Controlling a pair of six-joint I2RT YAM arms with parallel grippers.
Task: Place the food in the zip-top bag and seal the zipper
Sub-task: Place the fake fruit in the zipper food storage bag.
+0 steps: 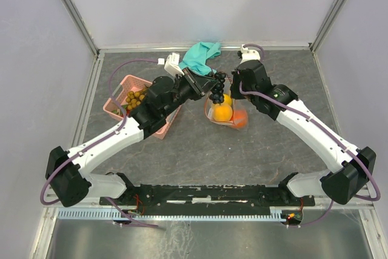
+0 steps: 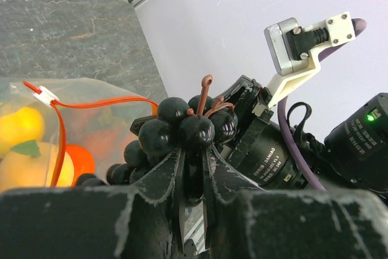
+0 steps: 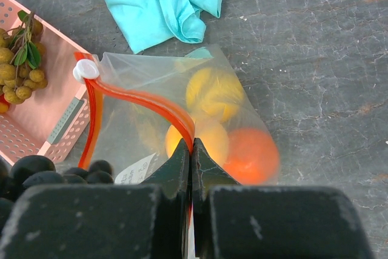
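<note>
two yellow fruits (image 3: 212, 92) and one orange fruit (image 3: 251, 154) are seen inside the zip-top bag (image 3: 130, 134), mid-frame in the right wrist view. the zipper (image 3: 145, 102) is pinched tight by the right gripper (image 3: 191, 148), jaws pressed together. a dark grape bunch (image 2: 179, 127) is clamped in the left gripper (image 2: 194, 157), right by the bag's mouth. brown berries (image 3: 15, 71) are left in the pink basket (image 3: 30, 125) at far left, teal cloth (image 3: 160, 1) up top.

Zip-top bag (image 3: 124, 131) is showing clear, crinkly plastic; dark grapes (image 2: 176, 128) are shining glossy; teal cloth (image 3: 160, 1) is looking matt; pink basket (image 3: 36, 119) is showing perforated plastic.
</note>
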